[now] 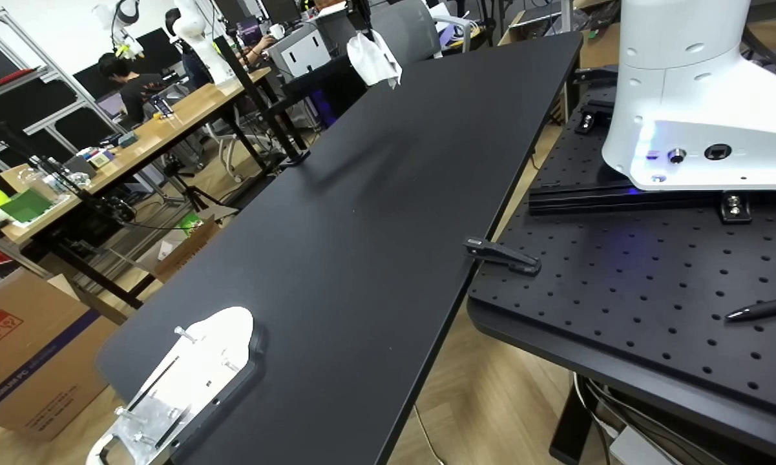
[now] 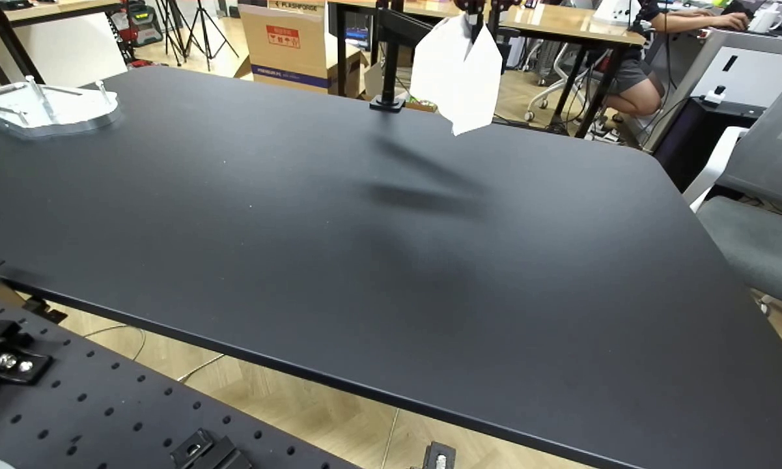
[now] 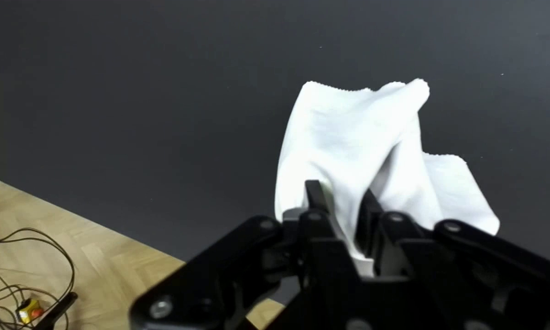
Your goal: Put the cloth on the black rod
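The white cloth point(image 3: 343, 119) hangs from the gripper point(image 3: 342, 197), whose jaws are clamped on its bunched upper part. In the wrist view, loose folds spread out past the jaws, with the black surface point(image 3: 133, 114) behind them. In both exterior views the cloth hangs toward the far long edge of the surface, opposite the white robot base point(image 1: 698, 116), between a black upright post point(image 2: 389, 75) and the corner nearest the grey chair point(image 2: 765, 159). The foot of the post sits at that far edge. A black rod point(image 2: 404, 27) extends sideways from the post toward the cloth; whether the two touch cannot be told.

A pale pegged plate point(image 1: 216, 339) lies at the short edge farther from the chair. A black clamp point(image 1: 501, 255) straddles the near long edge and reaches onto the perforated board point(image 1: 620, 271) bearing the robot base. A black pen point(image 1: 765, 310), partly out of frame, lies on this board. Past the far long edge, near the plate's corner, stands a cardboard box point(image 1: 39, 355). In the wrist view, a yellow-and-red button box point(image 3: 29, 310) rests on the wooden floor point(image 3: 105, 261).
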Robot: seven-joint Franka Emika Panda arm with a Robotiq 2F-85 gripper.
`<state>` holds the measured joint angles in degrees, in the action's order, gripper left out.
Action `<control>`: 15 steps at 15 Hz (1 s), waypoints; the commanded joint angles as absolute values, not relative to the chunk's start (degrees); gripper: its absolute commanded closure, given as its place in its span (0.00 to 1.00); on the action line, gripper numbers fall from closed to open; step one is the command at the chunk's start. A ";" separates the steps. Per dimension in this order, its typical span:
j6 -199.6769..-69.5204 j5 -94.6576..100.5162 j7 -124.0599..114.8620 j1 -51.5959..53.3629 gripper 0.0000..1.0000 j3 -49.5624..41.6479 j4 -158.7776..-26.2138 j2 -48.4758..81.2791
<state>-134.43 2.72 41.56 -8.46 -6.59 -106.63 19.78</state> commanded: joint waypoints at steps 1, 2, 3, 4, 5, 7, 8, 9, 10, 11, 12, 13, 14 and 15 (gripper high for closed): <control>-133.11 2.53 40.54 -9.83 0.48 -4.62 -101.23 23.20; -133.17 2.63 40.55 -9.85 0.40 -4.39 -101.05 22.80; -133.20 2.63 40.72 -9.87 0.33 -4.18 -101.13 22.36; -133.37 2.72 40.92 -9.91 0.26 -4.04 -101.35 21.89; -133.42 3.06 41.00 -9.83 0.20 -4.00 -101.64 21.34; -133.34 3.40 41.04 -9.49 0.06 -3.53 -102.23 20.16; -133.40 3.69 40.78 -9.17 0.01 -3.20 -102.72 19.42; -132.93 3.92 40.40 -8.83 0.00 -2.88 -103.00 18.74; -132.89 4.62 39.63 -8.29 0.00 -2.80 -103.56 17.81; -132.61 5.34 39.06 -7.77 0.00 -2.74 -104.16 16.56; -132.86 5.69 39.10 -7.51 0.00 -2.56 -104.45 15.74; -132.38 6.20 38.11 -7.08 0.00 -2.71 -104.32 15.13; -132.15 6.44 37.64 -6.99 0.00 -2.79 -104.19 14.53; -131.81 6.31 37.51 -6.98 0.00 -2.77 -104.15 13.97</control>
